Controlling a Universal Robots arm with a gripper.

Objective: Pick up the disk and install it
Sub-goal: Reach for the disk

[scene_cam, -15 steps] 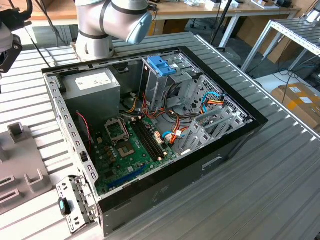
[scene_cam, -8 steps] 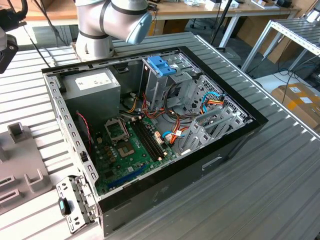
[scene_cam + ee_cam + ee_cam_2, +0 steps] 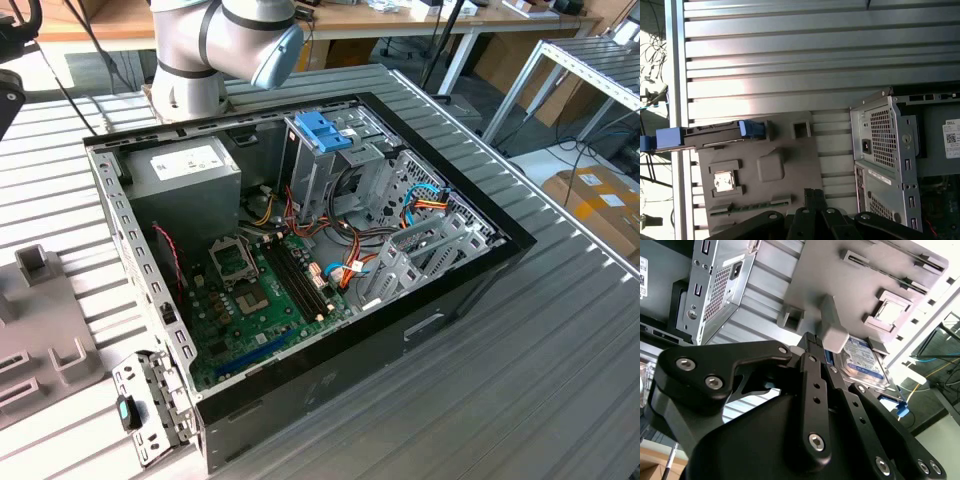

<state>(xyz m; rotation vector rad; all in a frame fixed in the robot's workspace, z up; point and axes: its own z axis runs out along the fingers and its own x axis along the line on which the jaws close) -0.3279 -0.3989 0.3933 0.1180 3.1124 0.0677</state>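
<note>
A black tool (image 3: 815,342), jaws pressed together on nothing, hangs over a grey fixture plate (image 3: 790,155) on a ribbed metal table (image 3: 790,65). The disk (image 3: 865,360) stands on its long edge on the side of the plate by the table's edge. It is ahead of the tool and apart from it, and its long axis seems to follow the table's ribs. An open computer case (image 3: 330,375) sits mid-table in a workshop.

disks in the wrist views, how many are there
1: the disk sits at the edge of the grey fixture plate, away from the computer case; more may hide inside it.
</note>
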